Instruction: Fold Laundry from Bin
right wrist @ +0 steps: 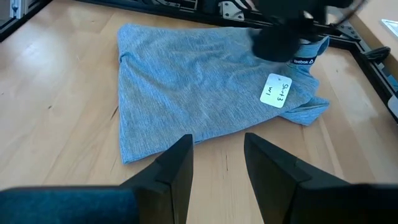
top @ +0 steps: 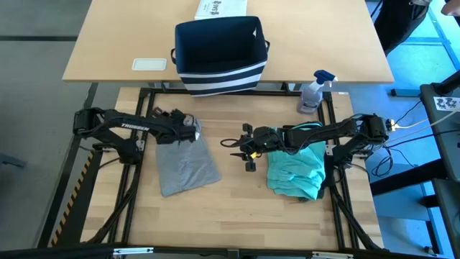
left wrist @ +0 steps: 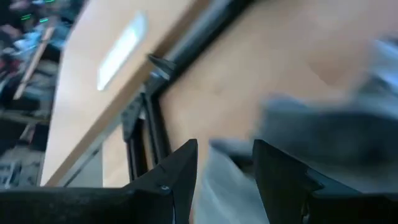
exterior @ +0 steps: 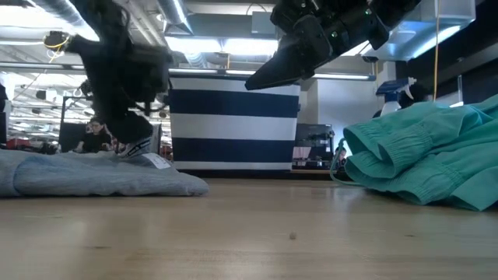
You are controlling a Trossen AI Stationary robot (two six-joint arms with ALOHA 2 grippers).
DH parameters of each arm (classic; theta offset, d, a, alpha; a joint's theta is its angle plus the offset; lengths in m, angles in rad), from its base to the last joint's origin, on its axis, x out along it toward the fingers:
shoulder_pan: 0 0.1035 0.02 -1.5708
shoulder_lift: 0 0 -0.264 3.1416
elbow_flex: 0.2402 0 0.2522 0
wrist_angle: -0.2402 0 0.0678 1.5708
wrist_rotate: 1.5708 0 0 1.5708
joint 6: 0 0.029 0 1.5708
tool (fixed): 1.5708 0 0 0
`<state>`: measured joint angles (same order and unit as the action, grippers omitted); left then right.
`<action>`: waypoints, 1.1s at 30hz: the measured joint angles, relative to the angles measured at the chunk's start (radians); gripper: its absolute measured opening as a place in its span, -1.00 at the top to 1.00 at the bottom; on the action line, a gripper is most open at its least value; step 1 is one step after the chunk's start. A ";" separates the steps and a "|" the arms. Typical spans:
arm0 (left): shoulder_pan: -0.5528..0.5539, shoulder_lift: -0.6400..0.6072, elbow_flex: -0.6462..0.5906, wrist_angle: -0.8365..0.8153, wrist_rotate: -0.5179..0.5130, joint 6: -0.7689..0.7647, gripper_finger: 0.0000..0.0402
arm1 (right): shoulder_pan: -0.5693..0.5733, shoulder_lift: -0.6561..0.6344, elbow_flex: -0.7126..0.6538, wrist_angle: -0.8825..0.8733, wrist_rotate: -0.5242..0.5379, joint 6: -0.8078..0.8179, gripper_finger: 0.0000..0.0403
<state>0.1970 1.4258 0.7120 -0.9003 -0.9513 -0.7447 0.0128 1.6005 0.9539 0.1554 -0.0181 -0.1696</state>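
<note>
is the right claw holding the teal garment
No: in the high view the right claw hangs empty with its fingers apart, beside the teal garment lying on the table.

My high camera looks straight down on the whole pale wooden tabletop (top: 215, 208), from far enough to take in both arms. My low camera sits at tabletop height, facing level across the boards toward the navy-blue fabric bin with white stripes (exterior: 233, 128) (the high view has it too). My right wrist camera looks from close by onto the folded grey T-shirt (right wrist: 199, 93), shared with the high and low views.
</note>
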 joint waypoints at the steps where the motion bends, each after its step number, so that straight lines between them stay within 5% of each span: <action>1: 0.033 0.000 -0.014 0.047 -0.022 0.022 0.26 | 0.000 0.000 0.000 0.000 0.000 0.000 0.29; 7: 0.218 0.000 -0.069 0.362 0.037 0.309 0.27 | 0.000 0.000 0.000 0.000 0.007 0.000 0.29; 12: 0.280 -0.005 -0.037 0.398 0.074 0.390 0.27 | 0.000 0.000 0.000 -0.001 0.007 0.000 0.29; 20: 0.174 -0.176 0.101 0.303 0.099 0.436 0.27 | 0.000 0.000 0.000 -0.001 0.007 0.000 0.29; 24: 0.107 -0.257 0.111 0.280 0.197 0.430 0.27 | 0.000 0.000 0.000 -0.001 0.007 0.000 0.29; 33: 0.064 -0.168 0.062 0.207 0.388 0.329 0.27 | 0.000 0.000 0.000 0.000 0.007 -0.014 0.29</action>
<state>0.2611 1.2577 0.7741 -0.6933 -0.5634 -0.4158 0.0128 1.6001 0.9539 0.1551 -0.0109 -0.1838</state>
